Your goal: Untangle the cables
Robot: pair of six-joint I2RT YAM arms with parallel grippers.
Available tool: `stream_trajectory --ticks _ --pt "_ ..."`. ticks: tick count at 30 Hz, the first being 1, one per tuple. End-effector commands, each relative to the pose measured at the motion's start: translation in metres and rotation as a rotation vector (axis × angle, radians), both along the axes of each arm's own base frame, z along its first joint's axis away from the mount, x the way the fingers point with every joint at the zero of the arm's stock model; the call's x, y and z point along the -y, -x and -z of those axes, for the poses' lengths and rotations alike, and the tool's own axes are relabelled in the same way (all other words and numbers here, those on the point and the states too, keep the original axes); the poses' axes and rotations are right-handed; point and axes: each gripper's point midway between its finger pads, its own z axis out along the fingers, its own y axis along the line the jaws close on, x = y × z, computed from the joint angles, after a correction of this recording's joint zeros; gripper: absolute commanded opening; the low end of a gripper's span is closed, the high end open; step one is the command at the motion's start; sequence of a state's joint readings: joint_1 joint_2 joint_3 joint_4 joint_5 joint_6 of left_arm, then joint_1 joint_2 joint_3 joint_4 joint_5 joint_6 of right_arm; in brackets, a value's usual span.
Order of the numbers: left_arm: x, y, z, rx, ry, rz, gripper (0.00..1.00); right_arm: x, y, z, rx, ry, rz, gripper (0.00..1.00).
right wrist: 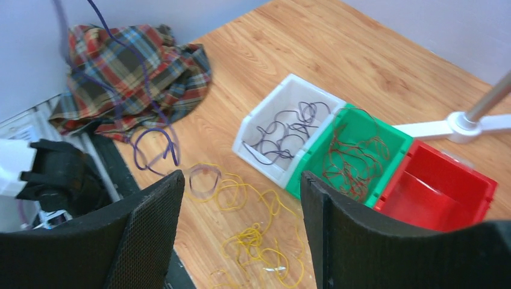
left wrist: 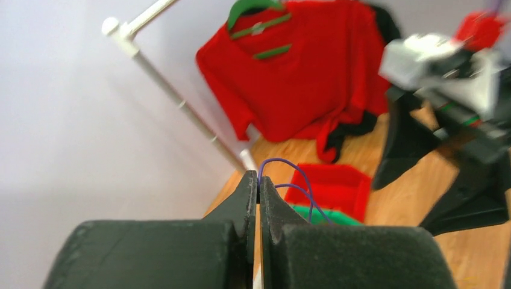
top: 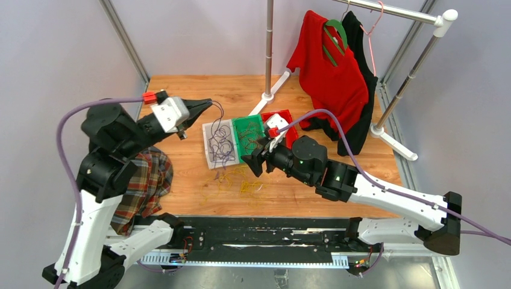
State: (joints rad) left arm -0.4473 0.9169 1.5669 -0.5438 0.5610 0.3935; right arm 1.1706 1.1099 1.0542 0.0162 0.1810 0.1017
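Fingers, black, matte and wedge-shaped, of my left gripper (left wrist: 259,180): pressed together and clamped on one dark purple cable (left wrist: 304,180), a hair-thin glossy strand that arches off the tips and droops in slack loops. It is held raised on the left-arm side of the green bin (right wrist: 393,170), out past the white bin. Whether its lowest loop touches the wood I cannot tell. Right gripper (right wrist: 241,174): two broad black pads with a fine mesh texture, standing wide apart with nothing between them, just on the base side of the green bin. Green bin: rigid plastic, rectangular and open-topped, the middle of three in a row, holding red-brown cables (right wrist: 352,159) in a wiry, crinkled tangle. White bin (right wrist: 265,102): same moulded shape, touching the green bin on its left-arm side, holding purple cables (right wrist: 283,129) in loose curls. Red bin (right wrist: 446,192): same shape, touching the green bin on its right-arm side, smooth floor showing. Yellow cables (right wrist: 253,238): thin springy loops, heaped loose on the table on the base side of the green bin, outside all bins. Table (right wrist: 337,48): orange-brown wood-grain board under the green bin. Plaid cloth (right wrist: 132,66): soft, rumpled, red, green and cream check, well to the left-arm side of the green bin at the table edge. Red shirt (top: 331,66): limp knit on a green hanger (top: 334,33), hung from a metal rail beyond the green bin, with a black garment (top: 364,78) behind it.
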Motion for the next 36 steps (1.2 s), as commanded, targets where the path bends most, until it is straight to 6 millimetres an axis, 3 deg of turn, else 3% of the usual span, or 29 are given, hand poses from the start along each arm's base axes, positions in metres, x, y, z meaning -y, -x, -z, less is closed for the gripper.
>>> stream_trajectory --ticks 1,5,11,18,25,28,32,36 --pt "-0.023 -0.054 0.021 0.078 -0.09 -0.245 0.0 0.025 -0.028 0.014 0.006 0.035 0.178 0.7" --pt "-0.028 -0.086 0.034 0.084 -0.109 -0.346 0.0 0.04 -0.036 0.038 -0.035 0.057 0.247 0.68" --pt "-0.02 -0.116 0.055 0.058 -0.15 -0.37 0.0 0.061 -0.039 0.071 -0.081 0.09 0.312 0.67" --pt "-0.023 -0.139 0.057 0.087 -0.164 -0.435 0.0 0.079 -0.043 0.093 -0.122 0.106 0.373 0.66" --pt "-0.024 -0.126 -0.017 0.202 -0.013 -0.423 0.0 0.082 -0.044 0.102 -0.145 0.113 0.389 0.65" --pt "-0.021 -0.115 -0.037 0.222 0.036 -0.385 0.0 0.081 -0.045 0.103 -0.149 0.113 0.39 0.64" --pt "-0.018 -0.108 -0.036 0.209 0.061 -0.35 0.0 0.079 -0.045 0.104 -0.154 0.116 0.387 0.64" --pt "-0.016 -0.114 -0.004 0.161 0.017 -0.354 0.01 0.079 -0.045 0.105 -0.159 0.116 0.389 0.64"
